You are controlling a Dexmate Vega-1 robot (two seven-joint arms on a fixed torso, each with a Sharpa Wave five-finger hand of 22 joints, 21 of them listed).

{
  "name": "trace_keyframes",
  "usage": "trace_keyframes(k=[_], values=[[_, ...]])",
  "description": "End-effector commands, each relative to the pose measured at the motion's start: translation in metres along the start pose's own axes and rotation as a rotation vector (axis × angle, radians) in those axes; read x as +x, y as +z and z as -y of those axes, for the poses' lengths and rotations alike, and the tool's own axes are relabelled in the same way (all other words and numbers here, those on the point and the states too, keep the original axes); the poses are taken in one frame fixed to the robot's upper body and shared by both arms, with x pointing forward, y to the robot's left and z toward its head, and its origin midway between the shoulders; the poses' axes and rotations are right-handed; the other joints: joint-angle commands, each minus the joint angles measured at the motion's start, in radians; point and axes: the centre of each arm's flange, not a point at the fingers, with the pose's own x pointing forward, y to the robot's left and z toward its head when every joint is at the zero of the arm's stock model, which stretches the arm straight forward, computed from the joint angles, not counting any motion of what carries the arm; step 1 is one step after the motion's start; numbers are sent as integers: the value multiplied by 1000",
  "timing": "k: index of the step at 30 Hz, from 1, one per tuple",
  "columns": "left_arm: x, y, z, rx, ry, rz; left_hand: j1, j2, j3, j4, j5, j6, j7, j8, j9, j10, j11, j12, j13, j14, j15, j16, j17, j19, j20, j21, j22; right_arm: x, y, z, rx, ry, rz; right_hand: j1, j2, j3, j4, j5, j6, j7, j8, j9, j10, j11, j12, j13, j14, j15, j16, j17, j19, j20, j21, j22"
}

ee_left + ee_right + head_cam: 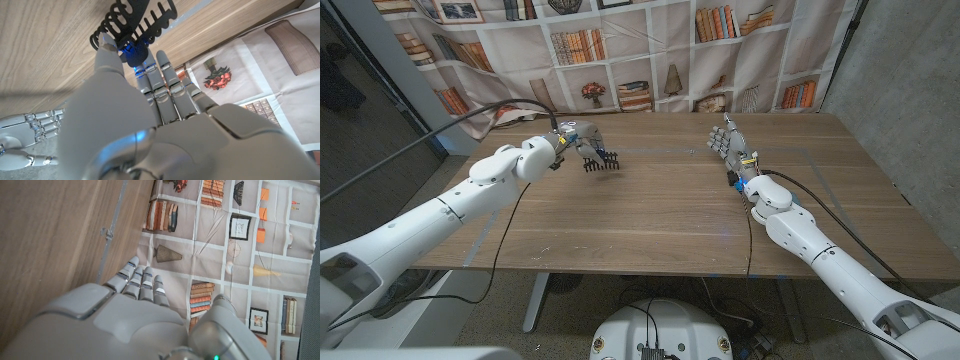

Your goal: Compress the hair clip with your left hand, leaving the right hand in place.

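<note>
The hair clip point(601, 160), a black claw type with curved teeth, is off the table point(660, 215), above its far left part, pinched in my left hand point(575, 143); a faint shadow on the wood below it suggests clearance. In the left wrist view the clip point(134, 22) sits at the fingertips point(106, 41), thumb on one side and fingers on the other, teeth pointing away from the palm. I judge this grip places the pinch on the clip's levers, so that closing the hand spreads the teeth rather than crushing them. Whether the clip is already fully compressed I cannot tell; the teeth appear somewhat parted. I keep the arm raised so the teeth can swing without striking the wood. My right hand point(732, 148) hovers well above the far right of the table, well apart from the clip, fingers extended and slightly apart, holding nothing; the task requires it to remain there, so I command no motion on that side.
</note>
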Motion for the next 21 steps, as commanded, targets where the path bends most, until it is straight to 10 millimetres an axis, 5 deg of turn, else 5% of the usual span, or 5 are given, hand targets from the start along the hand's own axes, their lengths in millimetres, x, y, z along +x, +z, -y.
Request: trace_keyframes(k=[1, 21], values=[[-8, 3, -9, -4, 8, -1, 109, 108, 222, 213, -6, 25, -14, 10, 1, 97, -93, 8, 11, 14, -91, -4, 5, -6, -43, 0, 2, -1, 4, 0, -9, 10, 1, -3, 8, -1, -4, -3, 5, -5, 2, 4, 10, 0, -2, 2, 7, 2, -3, 6, 9, -11, -4, 5], [-10, 2, -12, -22, 24, -9, 109, 100, 244, 222, -15, 25, -13, 13, -5, 94, -93, 24, 51, 12, -91, -6, 5, -12, -46, 0, 2, 2, 6, 1, -9, 14, 3, -3, 9, -2, -5, -3, 6, -4, 2, 4, 10, 2, -3, 2, 7, 3, -3, 6, 11, -12, -7, 5]])
